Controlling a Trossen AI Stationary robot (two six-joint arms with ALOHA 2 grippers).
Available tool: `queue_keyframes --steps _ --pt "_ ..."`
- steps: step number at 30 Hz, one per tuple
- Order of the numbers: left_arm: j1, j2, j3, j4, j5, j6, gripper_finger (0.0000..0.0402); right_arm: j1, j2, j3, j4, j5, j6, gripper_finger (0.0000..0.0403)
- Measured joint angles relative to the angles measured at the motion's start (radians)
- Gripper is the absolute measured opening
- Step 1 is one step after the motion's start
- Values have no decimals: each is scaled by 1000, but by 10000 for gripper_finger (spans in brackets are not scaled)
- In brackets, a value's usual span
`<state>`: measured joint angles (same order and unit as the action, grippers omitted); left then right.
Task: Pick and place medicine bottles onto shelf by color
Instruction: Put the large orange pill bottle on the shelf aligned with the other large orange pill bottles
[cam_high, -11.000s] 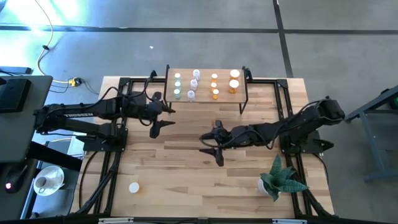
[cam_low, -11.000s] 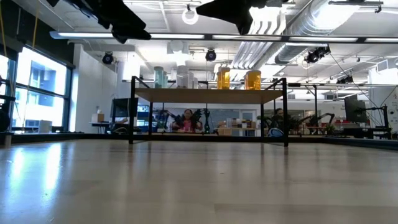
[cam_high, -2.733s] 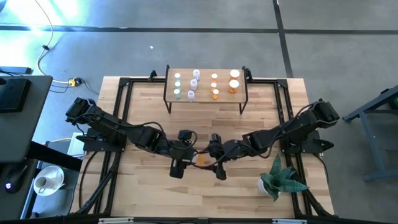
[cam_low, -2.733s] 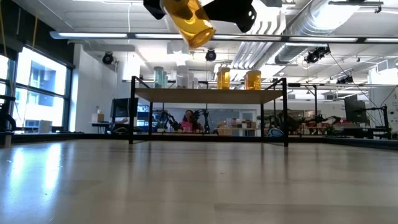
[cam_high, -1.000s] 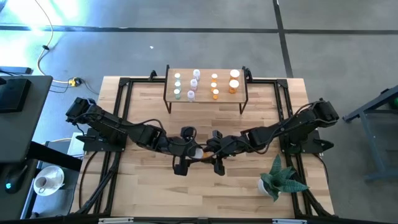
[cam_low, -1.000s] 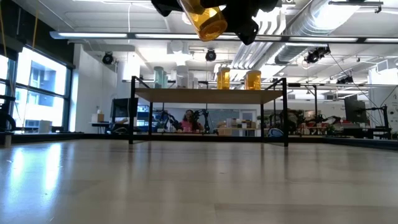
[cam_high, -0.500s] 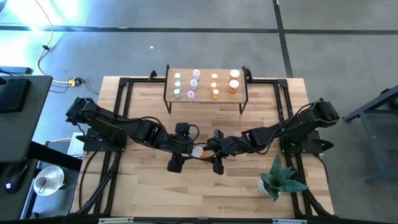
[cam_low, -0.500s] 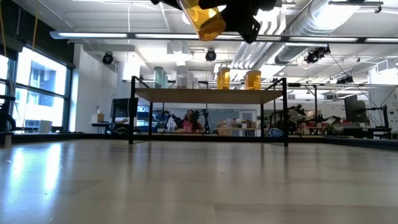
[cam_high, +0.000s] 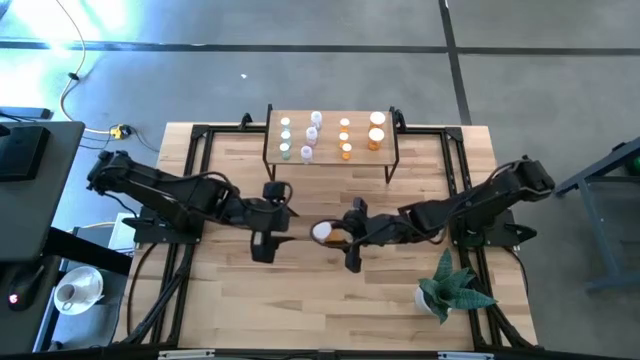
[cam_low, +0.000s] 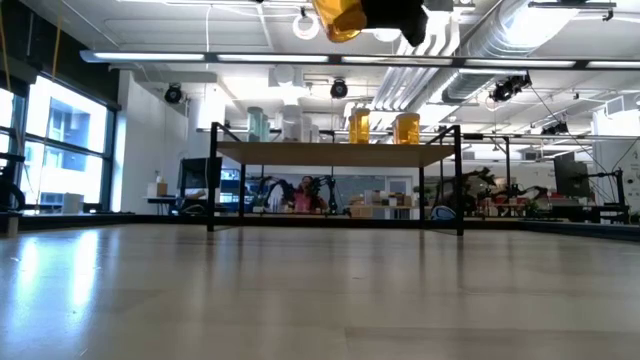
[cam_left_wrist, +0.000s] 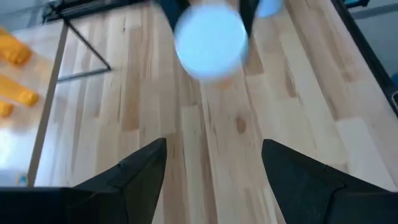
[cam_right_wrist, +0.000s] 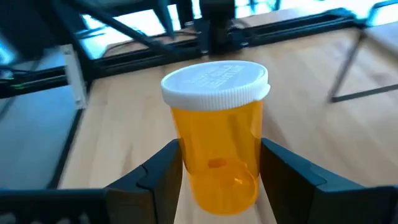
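An orange medicine bottle (cam_right_wrist: 217, 163) with a white cap (cam_high: 322, 232) hangs over the middle of the table, and my right gripper (cam_high: 342, 236) is shut on it. In the low view the bottle (cam_low: 340, 18) shows at the top edge. My left gripper (cam_high: 278, 218) stands open a short way to the bottle's left, touching nothing; its wrist view shows the cap (cam_left_wrist: 210, 34) ahead of the spread fingers. The shelf (cam_high: 330, 150) stands at the table's far side on thin black legs. Several white-capped bottles stand on it: pale green and whitish at its left, orange (cam_high: 376, 135) at its right. My right gripper pinches the orange bottle's body near its bottom end (cam_right_wrist: 186, 177) between its two fingers (cam_right_wrist: 283, 174). The fingers come from the table's right, slanting a little downward, and lie along the bottle. The bottle is lifted clear, its cap pointing toward the table's left.
A potted green plant (cam_high: 455, 290) stands at the near right corner. Black frame rails (cam_high: 190, 170) run along the table's left and right sides. Bare wood (cam_high: 300, 300) lies between the arms and the near edge.
My left gripper has drawn away from the orange bottle toward the table's left edge and risen. My right gripper has kept hold of the bottle and lifted it a little; in the low view the bottle has climbed to the picture's top edge.
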<state>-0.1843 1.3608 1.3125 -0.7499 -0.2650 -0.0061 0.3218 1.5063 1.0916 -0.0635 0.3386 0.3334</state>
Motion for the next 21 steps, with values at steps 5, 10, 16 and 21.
queue_keyframes --steps 5,10,16,21 --pt "23 -87 -163 117 -1 -19 255 -2 -60 0 -17 96 -28 183" --pt "48 -171 -341 292 0 -43 255 -2 -148 1 -52 208 -54 183" --pt "90 -260 -526 451 10 -54 255 -6 -257 1 -103 390 -112 183" --pt "133 -299 -635 597 16 -34 255 -22 -333 1 -192 554 -143 183"
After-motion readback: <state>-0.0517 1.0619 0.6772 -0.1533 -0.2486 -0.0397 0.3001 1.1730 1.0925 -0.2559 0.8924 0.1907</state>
